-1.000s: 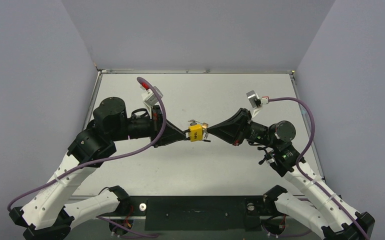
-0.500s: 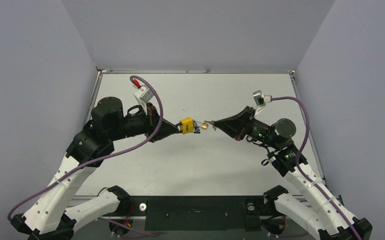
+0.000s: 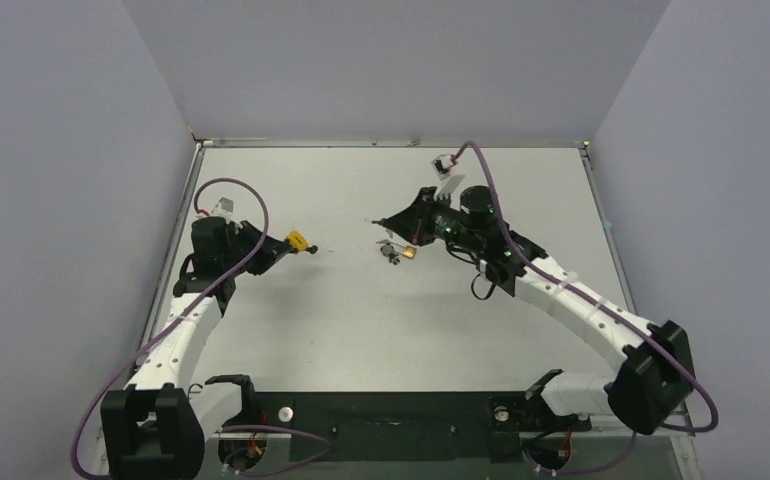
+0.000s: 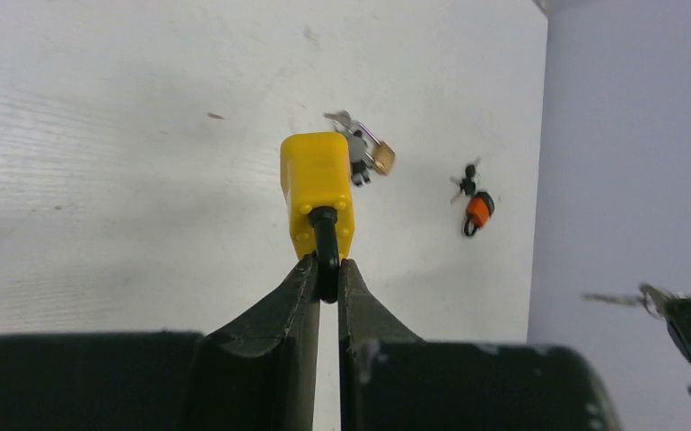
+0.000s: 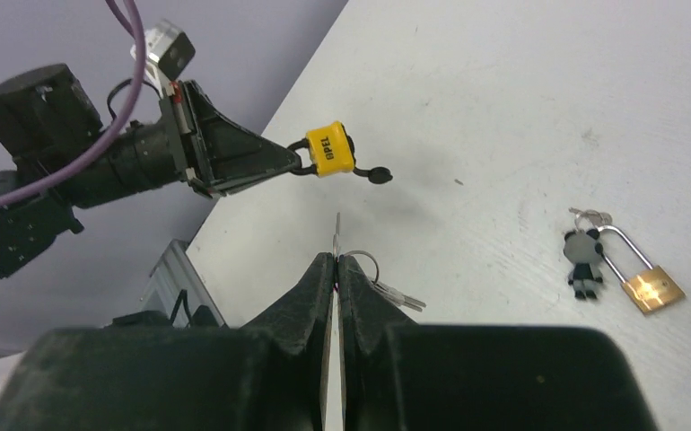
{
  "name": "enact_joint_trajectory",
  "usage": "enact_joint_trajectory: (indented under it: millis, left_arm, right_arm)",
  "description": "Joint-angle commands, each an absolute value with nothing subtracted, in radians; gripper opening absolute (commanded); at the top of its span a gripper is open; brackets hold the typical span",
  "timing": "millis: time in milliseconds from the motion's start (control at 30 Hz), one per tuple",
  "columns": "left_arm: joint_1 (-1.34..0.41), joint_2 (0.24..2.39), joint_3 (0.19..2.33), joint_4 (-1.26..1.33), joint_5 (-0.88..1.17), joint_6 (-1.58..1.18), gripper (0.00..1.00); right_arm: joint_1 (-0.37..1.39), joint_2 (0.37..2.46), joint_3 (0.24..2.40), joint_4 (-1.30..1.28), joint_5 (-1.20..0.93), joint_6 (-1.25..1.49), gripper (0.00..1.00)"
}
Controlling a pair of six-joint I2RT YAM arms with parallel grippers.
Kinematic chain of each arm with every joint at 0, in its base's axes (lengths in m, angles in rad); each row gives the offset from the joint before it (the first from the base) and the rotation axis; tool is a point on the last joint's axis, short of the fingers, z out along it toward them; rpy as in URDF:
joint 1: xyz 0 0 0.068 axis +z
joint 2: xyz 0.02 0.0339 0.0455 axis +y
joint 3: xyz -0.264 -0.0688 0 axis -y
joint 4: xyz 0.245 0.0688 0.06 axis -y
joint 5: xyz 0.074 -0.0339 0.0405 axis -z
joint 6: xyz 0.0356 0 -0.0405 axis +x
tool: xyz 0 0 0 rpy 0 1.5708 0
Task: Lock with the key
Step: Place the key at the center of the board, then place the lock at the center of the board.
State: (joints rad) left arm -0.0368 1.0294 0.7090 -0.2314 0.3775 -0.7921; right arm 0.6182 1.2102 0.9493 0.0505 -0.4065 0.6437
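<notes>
Two claws grip: your left claw pinches the yellow padlock by its shackle, your right claw pinches the key, blade just past its tips, well apart from the padlock ahead; whether it's latched is unclear, so key work may remain.

Overhead rear view; wrist views sharing yellow padlock

The left gripper swings the yellow padlock to frame left, while the right gripper moves its silver key toward upper centre.
</notes>
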Motion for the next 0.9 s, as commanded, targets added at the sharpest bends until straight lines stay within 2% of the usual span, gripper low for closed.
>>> enact_joint_trajectory:
  millis: [0, 333, 733, 867]
  left_arm:
    - [0.066, 1.076, 0.643, 0.176, 0.382, -0.977, 0.00]
    - [0.141, 1.254, 0.555, 0.228, 0.231, -1.005, 0.00]
    - [0.145, 1.342, 0.513, 0.067, 0.135, -1.071, 0.00]
    - [0.147, 1.347, 0.509, 0.036, 0.090, -1.082, 0.16]
  right_arm:
    - [0.666, 1.430, 1.125, 0.063, -0.316, 0.618, 0.00]
    - [0.797, 1.942, 1.557, 0.044, -0.258, 0.677, 0.00]
    - [0.894, 2.283, 1.822, 0.149, -0.234, 0.792, 0.00]
    - [0.897, 2.346, 1.873, 0.156, -0.242, 0.810, 0.00]
